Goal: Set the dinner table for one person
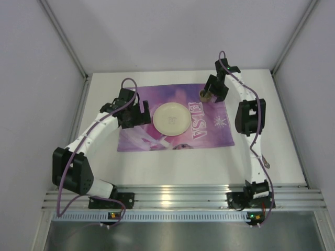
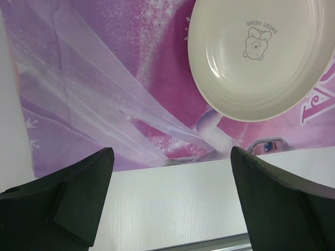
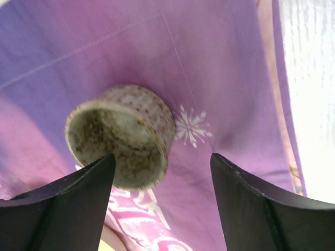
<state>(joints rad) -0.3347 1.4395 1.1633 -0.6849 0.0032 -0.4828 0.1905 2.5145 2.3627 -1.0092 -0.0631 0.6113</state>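
The white dinner table (image 1: 172,164) carries a purple "ELSA" placemat (image 1: 209,130). A cream plate (image 1: 170,118) sits on the placemat's middle; it also shows in the left wrist view (image 2: 256,52). A speckled brown cup (image 1: 205,95) stands upright on the placemat's far right part, also in the right wrist view (image 3: 120,136). My left gripper (image 1: 137,116) is open and empty, just left of the plate, above the placemat's left part. My right gripper (image 1: 215,93) is open and empty; the cup stands by its left finger (image 3: 78,204).
Grey walls with metal corner posts (image 1: 65,47) enclose the table on three sides. An aluminium rail (image 1: 178,196) runs along the near edge by the arm bases. White tabletop shows left of the placemat (image 2: 8,130) and right of it (image 3: 311,78).
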